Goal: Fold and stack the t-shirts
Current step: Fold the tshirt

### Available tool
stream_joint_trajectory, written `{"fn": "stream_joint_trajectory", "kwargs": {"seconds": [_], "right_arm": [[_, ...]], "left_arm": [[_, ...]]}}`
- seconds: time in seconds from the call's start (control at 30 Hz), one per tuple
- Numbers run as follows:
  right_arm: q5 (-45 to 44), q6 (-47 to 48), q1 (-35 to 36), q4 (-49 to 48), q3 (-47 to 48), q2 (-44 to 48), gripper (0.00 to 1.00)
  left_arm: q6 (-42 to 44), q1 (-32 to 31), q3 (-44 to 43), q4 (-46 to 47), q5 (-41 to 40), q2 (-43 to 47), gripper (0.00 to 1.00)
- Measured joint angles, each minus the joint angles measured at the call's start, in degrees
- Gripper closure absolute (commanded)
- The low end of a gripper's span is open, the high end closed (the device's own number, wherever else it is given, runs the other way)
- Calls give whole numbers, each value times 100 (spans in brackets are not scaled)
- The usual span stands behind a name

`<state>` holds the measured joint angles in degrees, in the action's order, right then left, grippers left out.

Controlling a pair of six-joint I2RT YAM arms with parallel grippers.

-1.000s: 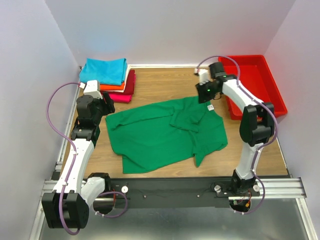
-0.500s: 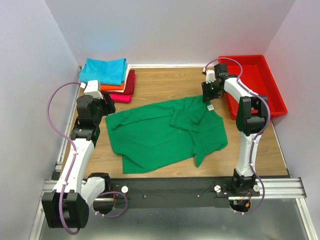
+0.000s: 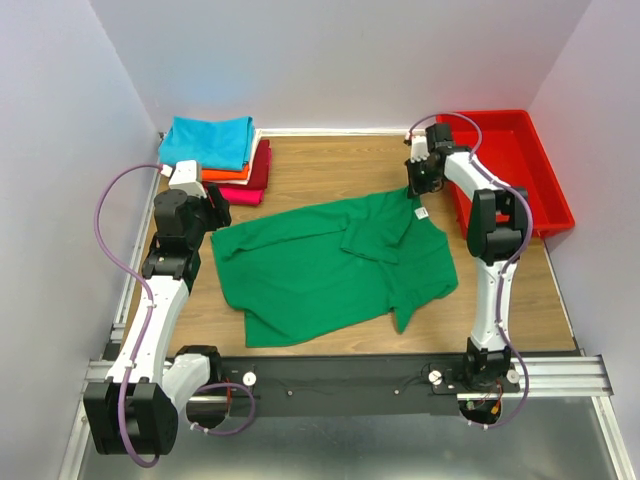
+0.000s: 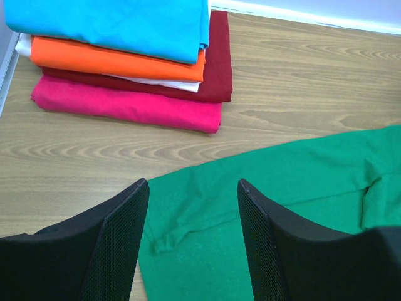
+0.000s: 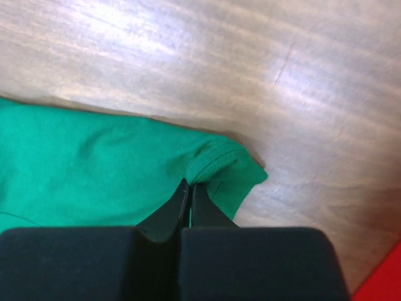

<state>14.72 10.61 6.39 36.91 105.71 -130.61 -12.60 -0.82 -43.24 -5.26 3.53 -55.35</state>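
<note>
Already, folded t-shirts (image 3: pixel 222 157) are stacked at the far left of the table (image 3: pixel 330 170), while the green t-shirt (image 3: pixel 330 265) lies unfolded mid-table, its far right corner pinched by the closed right gripper (image 5: pixel 190 194) and its left edge overhung by the open left gripper (image 4: pixel 191 207).

The table (image 3: pixel 330 165) has a light brown wood-grain top. Plain pale walls (image 3: pixel 350 50) enclose it at the back, left and right. A white strip (image 3: pixel 330 131) runs along the foot of the back wall. A grey metal surface (image 3: pixel 350 450) lies below the near edge. Lighting is even, with soft glare on the wood.
</note>
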Motion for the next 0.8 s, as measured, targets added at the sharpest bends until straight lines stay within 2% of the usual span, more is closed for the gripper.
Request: {"fn": "stream_joint_trajectory", "kwargs": {"seconds": [0.37,0.8], "right_arm": [[-308,103,0,-33,815,-457,99],[-413,192,-2,-39,1082,-693,99]], "left_arm": [[-2,0,0,-2,0,-105,34],[-79,0,0,-4,155,-402,34]]}}
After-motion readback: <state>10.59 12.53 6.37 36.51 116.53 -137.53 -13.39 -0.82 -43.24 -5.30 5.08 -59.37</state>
